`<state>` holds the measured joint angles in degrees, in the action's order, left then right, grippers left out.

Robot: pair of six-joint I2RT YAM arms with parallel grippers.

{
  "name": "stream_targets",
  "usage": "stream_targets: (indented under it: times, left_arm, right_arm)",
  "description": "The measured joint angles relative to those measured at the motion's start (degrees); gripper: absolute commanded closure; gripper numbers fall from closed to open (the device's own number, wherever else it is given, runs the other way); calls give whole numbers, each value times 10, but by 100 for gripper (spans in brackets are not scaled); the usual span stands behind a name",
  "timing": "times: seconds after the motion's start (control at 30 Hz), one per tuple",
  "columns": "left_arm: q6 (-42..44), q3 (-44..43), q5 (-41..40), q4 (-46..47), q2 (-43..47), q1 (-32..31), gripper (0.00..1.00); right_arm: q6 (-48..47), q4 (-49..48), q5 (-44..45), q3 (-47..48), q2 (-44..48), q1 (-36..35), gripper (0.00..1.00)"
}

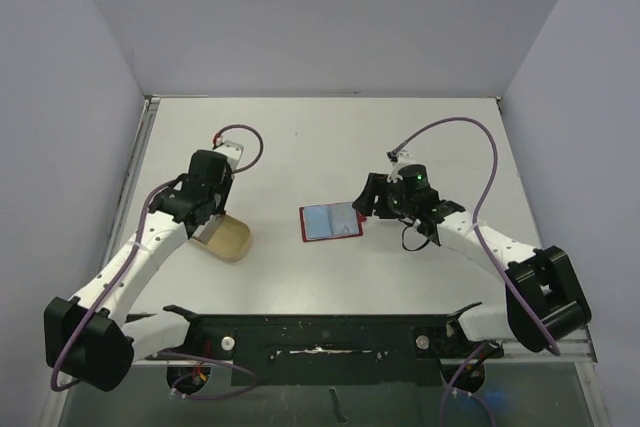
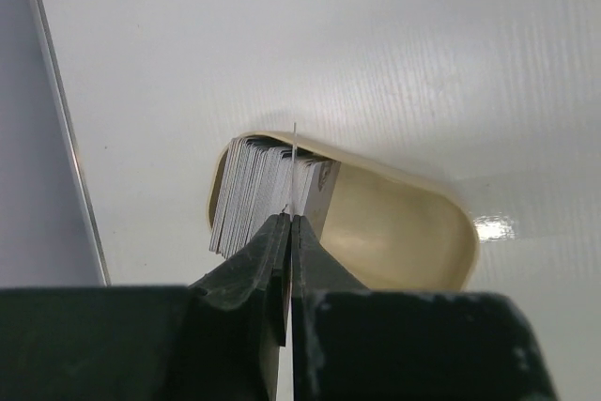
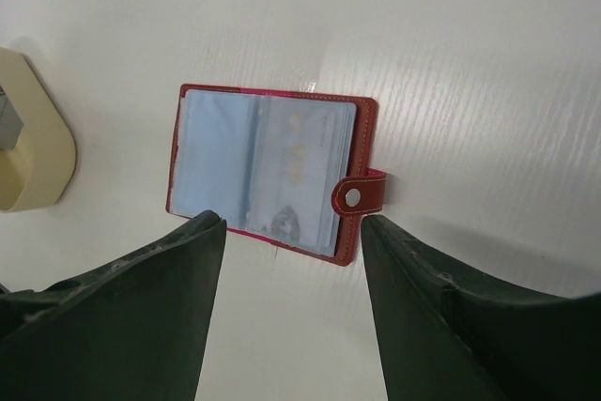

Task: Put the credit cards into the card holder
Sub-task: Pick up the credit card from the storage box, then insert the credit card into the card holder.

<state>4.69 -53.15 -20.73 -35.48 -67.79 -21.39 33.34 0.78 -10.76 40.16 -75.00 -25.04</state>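
White, faintly ribbed tabletop [image 1: 330, 137] lies between pale lilac walls [image 1: 330, 17], and on it we start at the left gripper [image 2: 288, 224]. Its dark matte fingers are pressed together on a single card [image 2: 294, 161], which we see edge-on as a thin pale sliver rising from the seam between the tips. Just behind that sliver stand the other credit cards [image 2: 254, 199], a tight upright stack of thin grey-white rectangles leaning at the left end of a tan oval dish [image 2: 413, 232]. The dish is smooth and glossy, with a rounded rim. Across the table, well apart from the dish, we find the right gripper [image 3: 293, 223] spread wide, its two broad dark fingers [image 3: 141, 307] hovering just at the near edge of the card holder [image 3: 268, 171]. We see it lying open and flat near the middle of the table. It is an oblong red wallet with pale stitching, clear bluish sleeves inside, and a small red snap tab [image 3: 362, 194] with a metal stud on its right side.
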Motion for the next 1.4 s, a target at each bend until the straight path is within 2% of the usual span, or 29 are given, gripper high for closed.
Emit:
stream_targets:
  times: [0.3, 0.47, 0.63, 0.77, 1.0, 1.3, 1.4]
  left_arm:
    - [-76, -19, 117, 33, 75, 2, 100]
    - [-164, 10, 242, 129, 95, 4, 100]
    - [-271, 67, 355, 233, 84, 4, 100]
    - [-335, 78, 418, 281, 33, 4, 100]
    - [-395, 79, 483, 321, -26, 4, 100]
    - [-407, 82, 502, 329, -62, 1, 100]
    - [-407, 82, 503, 329, -83, -3, 100]
  right_arm:
    - [-16, 17, 9, 54, -96, 3, 38]
    - [-36, 32, 27, 105, -138, 3, 38]
    - [-53, 48, 28, 140, -185, 2, 39]
    - [-61, 65, 29, 140, -200, -5, 42]
    - [-64, 69, 23, 140, -224, -21, 48]
    - [-64, 57, 25, 113, -226, -45, 69]
    - [-59, 44, 26, 94, -216, -52, 72]
